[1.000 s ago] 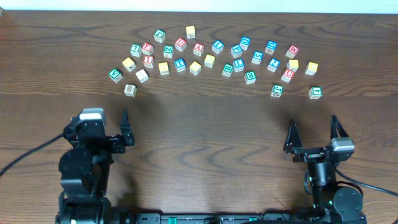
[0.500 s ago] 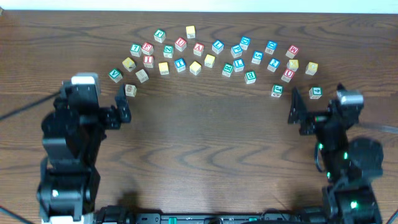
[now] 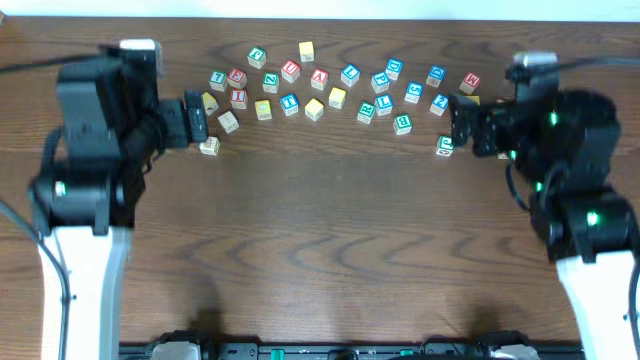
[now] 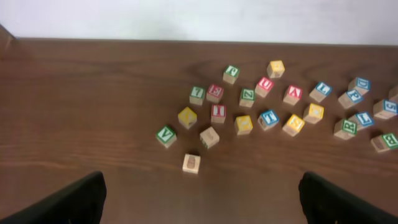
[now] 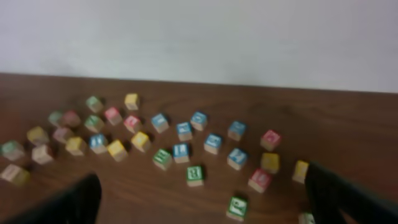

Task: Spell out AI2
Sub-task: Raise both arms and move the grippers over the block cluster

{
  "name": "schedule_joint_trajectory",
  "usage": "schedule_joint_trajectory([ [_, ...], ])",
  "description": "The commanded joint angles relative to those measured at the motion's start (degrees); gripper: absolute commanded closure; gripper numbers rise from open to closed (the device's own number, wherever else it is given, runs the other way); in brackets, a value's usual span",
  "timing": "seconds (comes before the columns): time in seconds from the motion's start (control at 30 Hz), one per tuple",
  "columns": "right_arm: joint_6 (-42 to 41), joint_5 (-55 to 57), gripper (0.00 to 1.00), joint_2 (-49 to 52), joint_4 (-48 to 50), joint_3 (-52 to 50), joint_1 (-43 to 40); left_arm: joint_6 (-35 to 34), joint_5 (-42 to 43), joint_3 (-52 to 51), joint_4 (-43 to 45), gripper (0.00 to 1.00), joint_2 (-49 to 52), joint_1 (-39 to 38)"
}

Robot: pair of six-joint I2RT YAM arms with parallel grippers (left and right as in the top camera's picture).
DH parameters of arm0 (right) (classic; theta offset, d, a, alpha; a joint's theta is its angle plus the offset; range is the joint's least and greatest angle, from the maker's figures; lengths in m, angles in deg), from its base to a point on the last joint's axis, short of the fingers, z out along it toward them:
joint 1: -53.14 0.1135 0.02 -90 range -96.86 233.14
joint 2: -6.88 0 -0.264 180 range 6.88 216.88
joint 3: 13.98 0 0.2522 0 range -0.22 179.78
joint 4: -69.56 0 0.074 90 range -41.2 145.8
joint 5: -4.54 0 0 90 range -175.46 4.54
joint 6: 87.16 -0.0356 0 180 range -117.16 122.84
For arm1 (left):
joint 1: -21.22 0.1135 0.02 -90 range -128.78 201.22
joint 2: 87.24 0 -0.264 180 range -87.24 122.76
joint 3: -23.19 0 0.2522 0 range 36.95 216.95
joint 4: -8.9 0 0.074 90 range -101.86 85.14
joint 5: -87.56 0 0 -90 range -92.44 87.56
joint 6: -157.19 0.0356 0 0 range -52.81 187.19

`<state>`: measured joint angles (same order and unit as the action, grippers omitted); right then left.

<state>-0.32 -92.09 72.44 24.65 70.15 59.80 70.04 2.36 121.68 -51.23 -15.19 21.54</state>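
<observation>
Left gripper spread wide, empty, above table near tan block. Right gripper spread wide, empty. Letter blocks scattered along far edge.

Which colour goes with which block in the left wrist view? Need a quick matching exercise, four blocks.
Blocks:
1. V block
2. I block
3. lone block nearest the camera
4. block at the far top of the cluster

Colours:
a. yellow
b. plain wood
c. green
d. red

Pairs: 1-c, 2-d, 3-b, 4-a.
</observation>
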Motion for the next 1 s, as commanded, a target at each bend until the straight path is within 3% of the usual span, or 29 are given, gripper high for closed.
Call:
schedule_joint_trajectory([
  [0.0,0.72,-3.85,0.01,5.25,-4.24,7.56,-0.42,-0.07,1.75,8.44,-4.22,0.02,5.53,0.26],
  [0.33,2.19,-6.25,0.01,20.0,-20.48,24.59,-0.46,-0.09,2.1,29.11,-20.41,0.03,24.76,0.26],
  [0.97,1.95,-10.45,0.01,23.61,-21.11,25.24,-0.24,-0.11,5.29,28.85,-19.12,0.02,30.93,0.26],
])
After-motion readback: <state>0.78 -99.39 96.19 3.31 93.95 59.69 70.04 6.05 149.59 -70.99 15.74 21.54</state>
